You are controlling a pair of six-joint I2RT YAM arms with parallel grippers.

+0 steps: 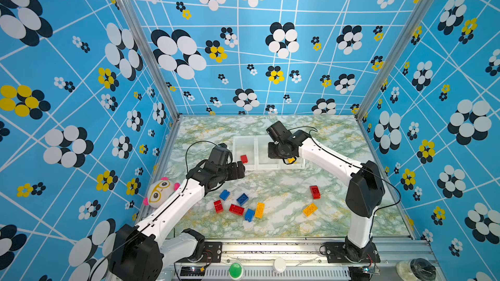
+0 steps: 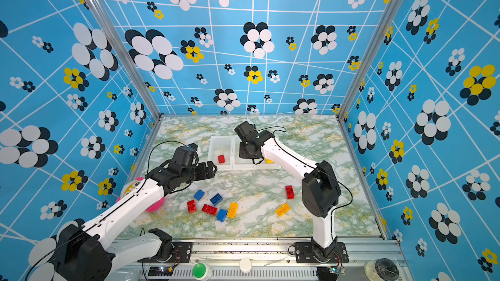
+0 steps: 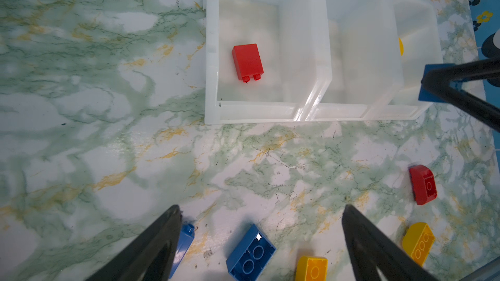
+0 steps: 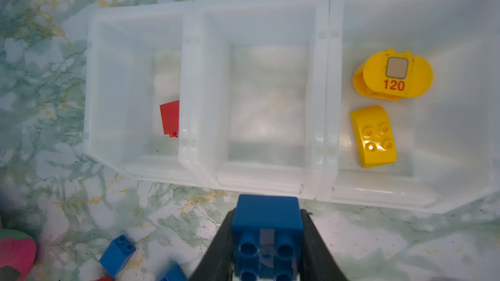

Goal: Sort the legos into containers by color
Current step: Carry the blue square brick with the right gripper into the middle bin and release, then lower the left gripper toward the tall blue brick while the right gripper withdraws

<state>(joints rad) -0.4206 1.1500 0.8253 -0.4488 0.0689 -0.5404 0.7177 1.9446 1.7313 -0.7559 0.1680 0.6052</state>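
Three joined white containers (image 4: 257, 178) stand in a row mid-table. The left one holds a red brick (image 3: 247, 60). The middle one is bare. The right one holds a rounded yellow piece labelled 120 (image 4: 395, 77) and a yellow brick (image 4: 374, 136). My right gripper (image 4: 267, 212) is shut on a blue brick (image 4: 267, 223), hanging over the middle container's front rim. In front of the left container, my left gripper (image 3: 262, 209) hovers open and holds nothing. Below it lie blue (image 3: 250, 252), red (image 1: 236, 209) and yellow (image 1: 259, 209) bricks. A red brick (image 1: 314, 192) and a yellow brick (image 1: 310, 209) lie further right.
A plush toy with yellow glasses (image 1: 159, 191) sits at the table's left edge, partly under my left arm. Patterned walls close in three sides. A green button (image 1: 235, 269) and a jar (image 1: 416, 267) sit on the front rail.
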